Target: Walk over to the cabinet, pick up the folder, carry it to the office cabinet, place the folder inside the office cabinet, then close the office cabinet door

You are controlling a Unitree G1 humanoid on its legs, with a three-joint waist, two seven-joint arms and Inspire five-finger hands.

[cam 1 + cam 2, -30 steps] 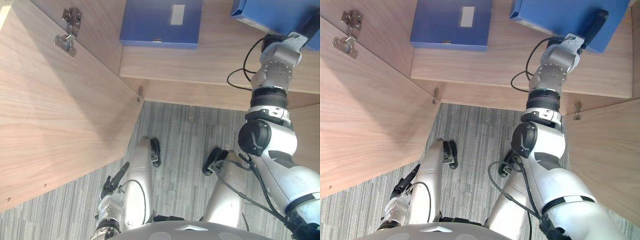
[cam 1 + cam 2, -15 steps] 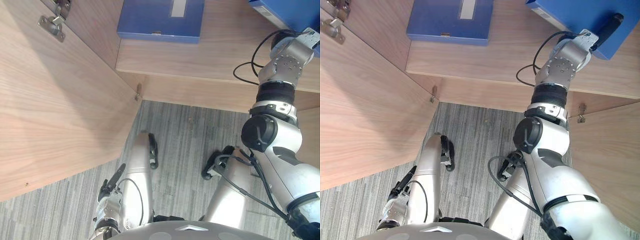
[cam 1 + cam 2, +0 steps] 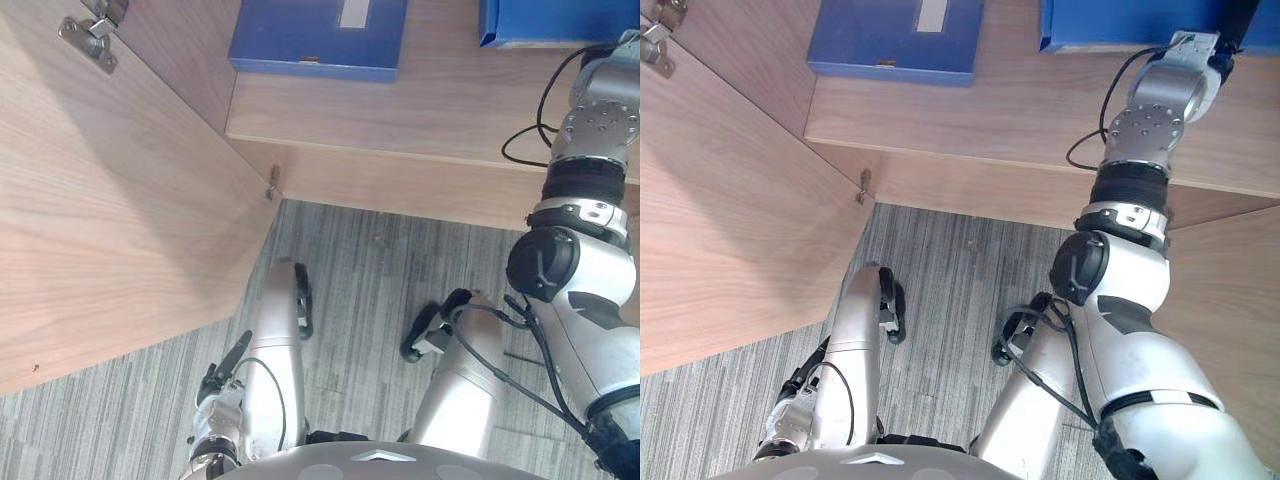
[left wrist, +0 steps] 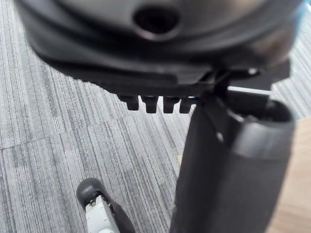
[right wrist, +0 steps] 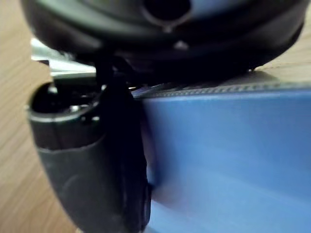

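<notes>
Blue folder (image 3: pixel 1120 25), cut off by the upper edge, sits at the wooden cabinet shelf (image 3: pixel 1040 110) in the right hand (image 5: pixel 92 165), thumb clamped on its face, fingers hidden behind. A second folder (image 3: pixel 895 40) lies well apart. The left hand (image 3: pixel 222 372) hangs low, fingers relaxed.
</notes>
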